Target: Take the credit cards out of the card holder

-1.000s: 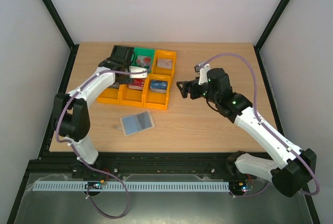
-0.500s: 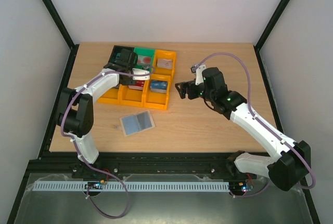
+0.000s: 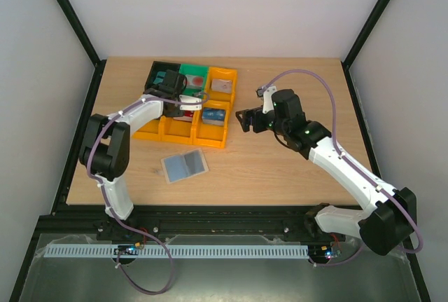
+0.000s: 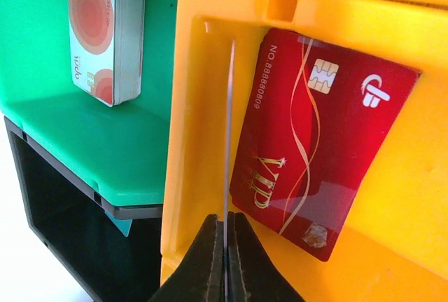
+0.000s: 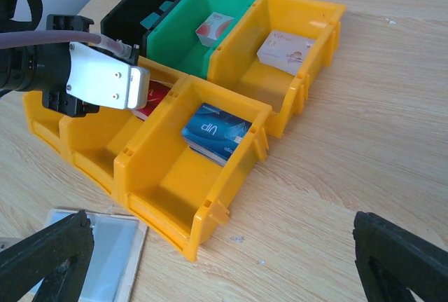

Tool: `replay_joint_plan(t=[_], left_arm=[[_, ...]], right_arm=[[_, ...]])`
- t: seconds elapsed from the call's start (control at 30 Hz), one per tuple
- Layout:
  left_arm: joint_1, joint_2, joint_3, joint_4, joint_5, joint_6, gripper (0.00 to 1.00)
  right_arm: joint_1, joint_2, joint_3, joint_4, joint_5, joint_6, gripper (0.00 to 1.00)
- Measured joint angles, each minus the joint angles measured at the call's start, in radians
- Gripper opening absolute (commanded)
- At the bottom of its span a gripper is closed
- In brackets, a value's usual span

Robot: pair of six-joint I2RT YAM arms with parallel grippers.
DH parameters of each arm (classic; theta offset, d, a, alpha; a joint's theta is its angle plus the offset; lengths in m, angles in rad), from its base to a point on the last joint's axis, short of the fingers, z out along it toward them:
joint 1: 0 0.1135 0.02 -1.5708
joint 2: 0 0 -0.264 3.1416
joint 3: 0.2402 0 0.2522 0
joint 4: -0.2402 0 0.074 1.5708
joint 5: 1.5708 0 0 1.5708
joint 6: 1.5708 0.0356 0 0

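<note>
Left arm's elbow has swung up and to the right since the earlier frame, with its gripper remaining at the orange bins. The right arm has shifted slightly to the left.

Left gripper: closed on a thin card, which is edge-on to the wrist camera inside one orange compartment. Its colour cannot be determined.

Red card: marked VIP, lying flat in the same compartment, just right of the thin card in the wrist view.

Blue card: lying in the next orange compartment to the right in the overhead view.

Right gripper: jaws wide apart and holding nothing, hovering over the bench just right of the orange bins.

Card holder: open flat with the grey-blue inside up. It is on the bench below the orange bins, left of frame centre, apart from both grippers.
</note>
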Motion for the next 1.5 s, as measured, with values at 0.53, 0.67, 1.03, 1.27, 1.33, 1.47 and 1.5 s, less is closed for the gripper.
replay_joint_plan(t=[0.53, 0.67, 1.03, 1.27, 1.33, 1.47, 1.5], left_arm=[[-0.014, 0.010, -0.046, 0.072, -0.026, 0.000, 0.02], [-0.014, 0.010, -0.056, 0.085, -0.029, 0.000, 0.03], [-0.014, 0.010, -0.064, 0.094, -0.033, 0.006, 0.30], [-0.014, 0.008, -0.050, 0.008, 0.015, -0.008, 0.48], [-0.013, 0.004, -0.031, -0.032, 0.038, -0.014, 0.53], [-0.005, -0.013, 0.035, -0.126, 0.107, -0.053, 0.54], [-0.003, -0.016, 0.060, -0.147, 0.130, -0.076, 0.51]], right_arm=[[-0.001, -0.002, 0.000, 0.000, -0.021, -0.010, 0.99], [-0.001, -0.005, 0.000, 0.000, -0.024, -0.010, 0.99], [-0.002, -0.014, 0.000, 0.000, -0.029, -0.010, 0.99], [-0.002, -0.014, 0.000, 0.000, -0.038, -0.010, 0.99], [-0.002, -0.014, 0.000, 0.000, -0.040, -0.010, 0.99], [-0.002, -0.014, 0.000, 0.000, -0.045, -0.010, 0.99], [-0.002, -0.014, 0.000, 0.000, -0.045, -0.010, 0.99]])
